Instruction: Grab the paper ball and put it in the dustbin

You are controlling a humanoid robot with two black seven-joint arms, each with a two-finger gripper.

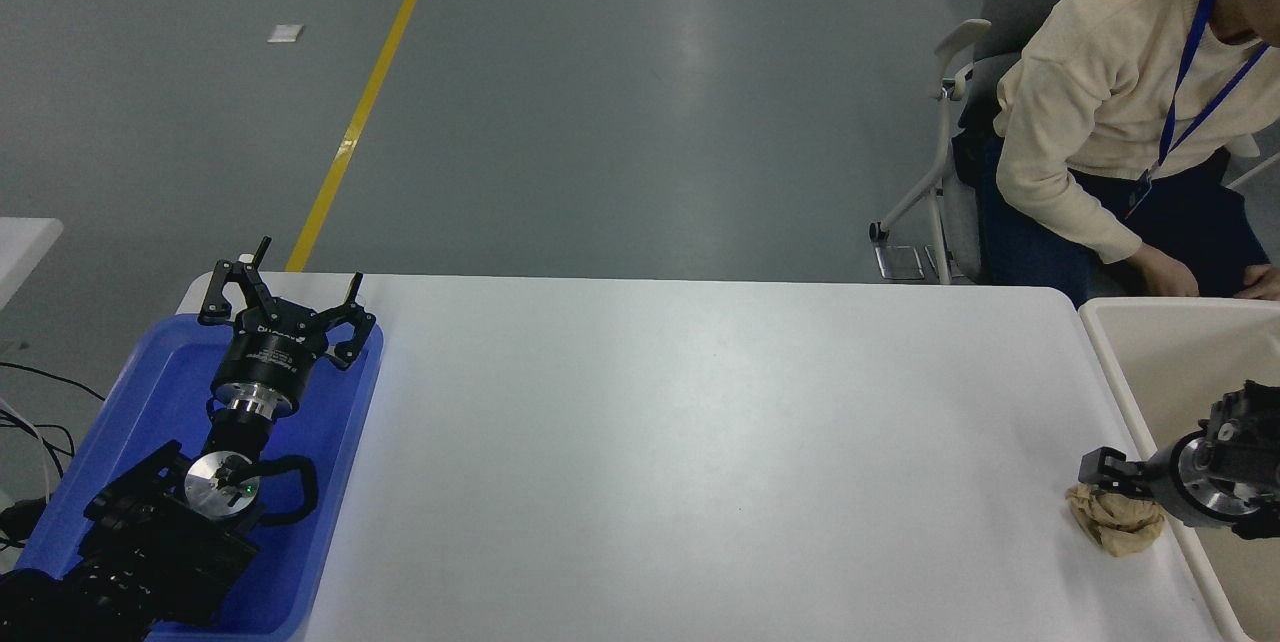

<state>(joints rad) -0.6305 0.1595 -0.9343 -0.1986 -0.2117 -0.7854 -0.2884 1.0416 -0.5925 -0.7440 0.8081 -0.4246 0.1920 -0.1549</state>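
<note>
The tan paper ball (1118,524) lies on the white table (700,442) near its right edge, just left of the cream-white dustbin (1108,362). My right gripper (1100,472) comes in from the right edge across the dustbin's rim and sits low over the top of the paper ball, covering its upper part. Whether it touches or holds the ball cannot be told. My left gripper (283,307) is parked open and empty over the blue tray (150,392) at the lower left.
A person in a cream sweater (1100,92) sits on a chair at the far right, with hands (1165,274) just behind the dustbin's far rim. The dustbin runs off the picture's right edge.
</note>
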